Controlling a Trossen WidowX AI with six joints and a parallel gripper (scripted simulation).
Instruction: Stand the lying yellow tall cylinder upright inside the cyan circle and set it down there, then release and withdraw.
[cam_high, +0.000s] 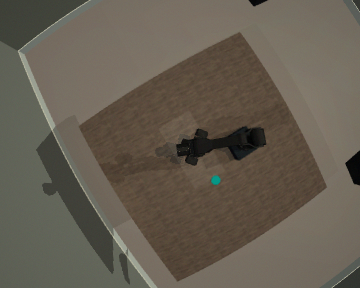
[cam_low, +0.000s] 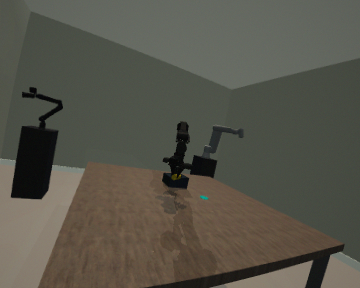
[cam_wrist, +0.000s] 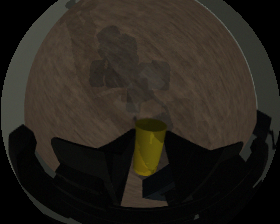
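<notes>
The yellow tall cylinder (cam_low: 176, 177) (cam_wrist: 149, 152) is held between the two dark fingers of my gripper (cam_low: 176, 175) (cam_wrist: 150, 133), one finger on each side. In the wrist view its long side and one round end show; its exact tilt is hard to tell. In the exterior view it hangs above the table, in front of the arm's base. The top view does not show the cylinder, which is hidden by the arm. The cyan circle (cam_high: 215, 180) (cam_low: 204, 197) is flat on the table, off to one side of the gripper and not under it. It does not show in the wrist view.
The arm's dark base (cam_high: 241, 146) (cam_low: 170, 180) stands on the wooden table (cam_high: 200, 240) (cam_low: 120, 235). Shadows of the arm fall across the table. Two other arms stand on black pedestals (cam_low: 34, 160) (cam_low: 204, 166) beyond the table.
</notes>
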